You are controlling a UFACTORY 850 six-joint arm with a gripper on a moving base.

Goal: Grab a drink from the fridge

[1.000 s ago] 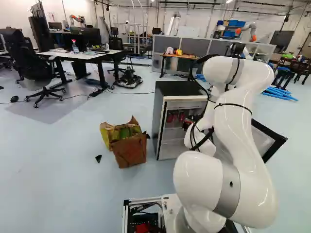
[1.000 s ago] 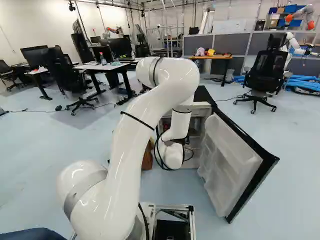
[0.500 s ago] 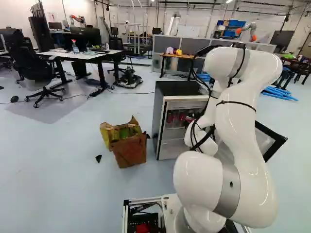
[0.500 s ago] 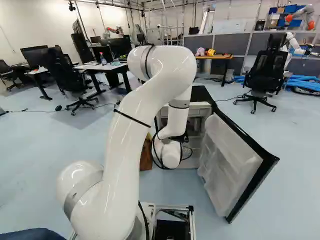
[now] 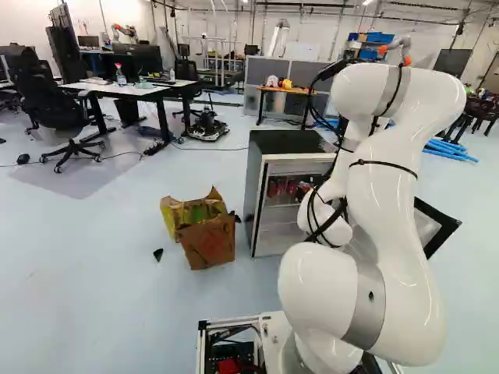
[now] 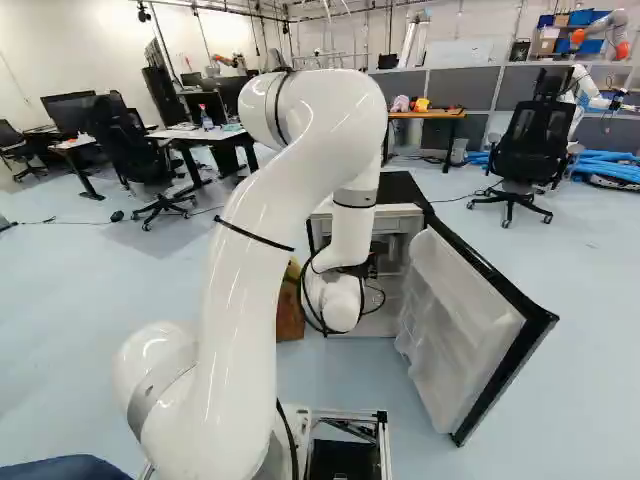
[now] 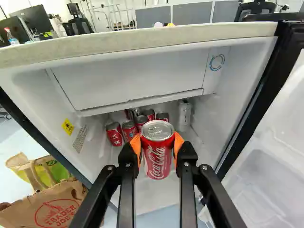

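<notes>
Robot arm (image 5: 382, 202): glossy wht, rounded segments w/ grey bands (image 5: 362, 319), blk straps (image 5: 382, 163) & blk cables (image 5: 327, 223). Jaws blk w/ silver screws (image 7: 109, 167), orange pads (image 7: 178, 142).

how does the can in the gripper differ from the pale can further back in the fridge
The gripped can is red with white lettering; the pale can is whitish. The gripped can is between the gripper's orange pads; the pale can sits untouched. Both are drink cans with lids facing up.
</notes>
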